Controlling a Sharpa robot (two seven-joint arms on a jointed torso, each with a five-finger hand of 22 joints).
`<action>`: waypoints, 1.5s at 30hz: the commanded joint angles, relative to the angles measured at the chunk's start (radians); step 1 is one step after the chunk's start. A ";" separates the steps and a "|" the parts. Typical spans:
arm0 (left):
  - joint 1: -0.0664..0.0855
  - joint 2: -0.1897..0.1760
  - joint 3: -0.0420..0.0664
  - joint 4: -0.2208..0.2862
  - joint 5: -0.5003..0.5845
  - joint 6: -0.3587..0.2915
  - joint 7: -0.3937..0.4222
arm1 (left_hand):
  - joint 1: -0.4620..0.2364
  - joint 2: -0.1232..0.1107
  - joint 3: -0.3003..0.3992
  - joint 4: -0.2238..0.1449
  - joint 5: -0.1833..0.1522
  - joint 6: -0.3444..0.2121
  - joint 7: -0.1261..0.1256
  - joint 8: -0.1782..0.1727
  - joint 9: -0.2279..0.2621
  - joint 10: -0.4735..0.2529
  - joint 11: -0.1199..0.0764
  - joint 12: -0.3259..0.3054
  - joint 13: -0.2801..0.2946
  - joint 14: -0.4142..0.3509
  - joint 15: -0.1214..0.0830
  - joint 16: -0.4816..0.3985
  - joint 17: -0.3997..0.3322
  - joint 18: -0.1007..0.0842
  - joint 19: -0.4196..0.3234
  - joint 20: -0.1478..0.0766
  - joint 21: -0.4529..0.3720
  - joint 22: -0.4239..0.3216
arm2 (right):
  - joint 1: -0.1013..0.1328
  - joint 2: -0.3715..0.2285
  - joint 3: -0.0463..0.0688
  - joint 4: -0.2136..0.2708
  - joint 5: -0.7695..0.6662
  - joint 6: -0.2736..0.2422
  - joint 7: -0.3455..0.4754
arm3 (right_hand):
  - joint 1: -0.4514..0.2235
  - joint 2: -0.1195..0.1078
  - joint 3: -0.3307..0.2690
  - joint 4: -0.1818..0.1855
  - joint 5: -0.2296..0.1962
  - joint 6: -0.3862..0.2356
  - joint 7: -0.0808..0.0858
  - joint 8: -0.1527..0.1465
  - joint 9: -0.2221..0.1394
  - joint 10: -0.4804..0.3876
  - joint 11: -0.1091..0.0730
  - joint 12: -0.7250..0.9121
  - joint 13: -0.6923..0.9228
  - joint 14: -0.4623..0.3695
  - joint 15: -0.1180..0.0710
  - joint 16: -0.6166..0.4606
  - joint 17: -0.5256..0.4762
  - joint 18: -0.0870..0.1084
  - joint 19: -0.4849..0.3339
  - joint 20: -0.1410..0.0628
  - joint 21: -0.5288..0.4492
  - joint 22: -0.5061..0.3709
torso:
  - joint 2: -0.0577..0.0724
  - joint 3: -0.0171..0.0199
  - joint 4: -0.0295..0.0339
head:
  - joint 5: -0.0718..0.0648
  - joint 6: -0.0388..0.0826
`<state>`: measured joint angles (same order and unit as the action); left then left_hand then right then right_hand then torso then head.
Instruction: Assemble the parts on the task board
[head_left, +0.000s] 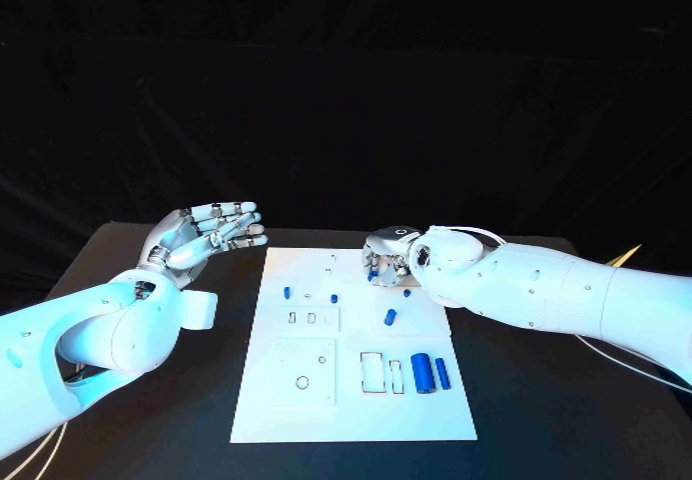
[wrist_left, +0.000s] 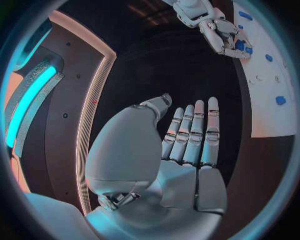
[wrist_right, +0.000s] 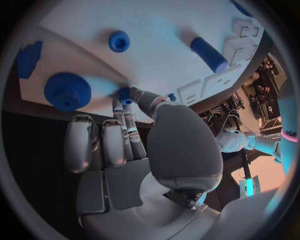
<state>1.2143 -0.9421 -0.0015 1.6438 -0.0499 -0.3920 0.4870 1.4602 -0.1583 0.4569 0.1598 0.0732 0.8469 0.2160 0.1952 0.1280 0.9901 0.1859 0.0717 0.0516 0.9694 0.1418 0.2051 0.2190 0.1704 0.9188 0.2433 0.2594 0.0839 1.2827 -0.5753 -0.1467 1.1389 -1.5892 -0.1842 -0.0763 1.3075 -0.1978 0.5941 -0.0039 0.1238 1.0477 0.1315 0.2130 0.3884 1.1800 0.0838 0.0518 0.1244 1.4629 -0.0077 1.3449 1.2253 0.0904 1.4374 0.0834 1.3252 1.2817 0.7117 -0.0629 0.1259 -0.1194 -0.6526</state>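
The right hand (wrist_right: 134, 150) is pinching a small blue part (wrist_right: 125, 94) at its fingertips, pressing it against the white task board (head_left: 310, 420) on the counter. Small, rigid and probably light, the part looks likely to slip; gripping its sides seems best. The left hand (head_left: 209, 232) is hovering spread, holding nothing, well apart.
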 joint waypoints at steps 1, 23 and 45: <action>0.002 0.000 0.001 0.001 0.000 0.003 0.001 | -0.020 -0.015 0.024 -0.011 0.001 -0.005 0.014 0.006 0.013 0.001 0.001 -0.009 0.013 -0.011 0.003 0.000 0.018 0.011 0.027 -0.003 0.015 0.021 | -0.001 0.000 0.000 0.002 -0.013 -0.028 -0.006 | 0.024 0.055 0.068 -0.011 0.014 0.024 -0.006 0.032 0.032 0.080 -0.024 0.025 0.026 0.048 -0.011 0.014 -0.003 -0.036 0.040 -0.003 0.050 0.047 | 0.001 -0.0014 0.0035 | -0.001 0.000; 0.002 0.003 0.001 -0.004 0.000 0.005 -0.001 | -0.017 -0.014 0.026 -0.016 0.001 -0.006 0.014 0.005 0.012 -0.001 0.001 -0.009 0.013 -0.012 0.003 -0.001 0.020 0.011 0.027 -0.003 0.017 0.021 | -0.002 0.078 0.002 -0.022 -0.051 -0.250 -0.089 | 0.019 0.055 0.086 -0.035 0.014 0.023 -0.007 0.049 0.061 0.103 -0.029 0.021 0.036 0.046 -0.017 0.015 -0.011 -0.043 0.048 -0.007 0.080 0.084 | 0.003 -0.0044 0.0139 | -0.008 0.016; 0.013 0.007 0.001 0.007 0.000 0.003 -0.002 | -0.016 -0.014 0.027 -0.018 0.000 -0.007 0.014 0.005 0.012 -0.002 0.001 -0.009 0.013 -0.013 0.003 -0.002 0.021 0.011 0.026 -0.003 0.017 0.021 | -0.015 0.165 0.003 -0.120 -0.054 -0.256 -0.092 | 0.017 0.054 0.087 -0.036 0.014 0.022 -0.007 0.050 0.064 0.103 -0.028 0.020 0.037 0.047 -0.017 0.016 -0.010 -0.044 0.049 -0.007 0.082 0.087 | 0.008 -0.0122 0.0339 | -0.020 0.011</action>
<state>1.2252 -0.9362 -0.0015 1.6467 -0.0499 -0.3906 0.4838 1.4602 -0.1583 0.4570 0.1596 0.0731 0.8467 0.2161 0.1952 0.1280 0.9901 0.1859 0.0717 0.0516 0.9644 0.1466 0.2050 0.2244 0.1704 0.9189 0.2433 0.2594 0.0895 1.2690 -0.4124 -0.1441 1.0207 -1.6418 -0.4439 -0.1702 1.3108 -0.1945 0.6121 -0.0225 0.1233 1.0565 0.1228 0.2248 0.4222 1.1819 0.0825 0.0497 0.1182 1.4749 -0.0202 1.3469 1.2204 0.0756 1.4490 0.0787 1.3847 1.2958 0.7183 -0.0735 0.1565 -0.1380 -0.6390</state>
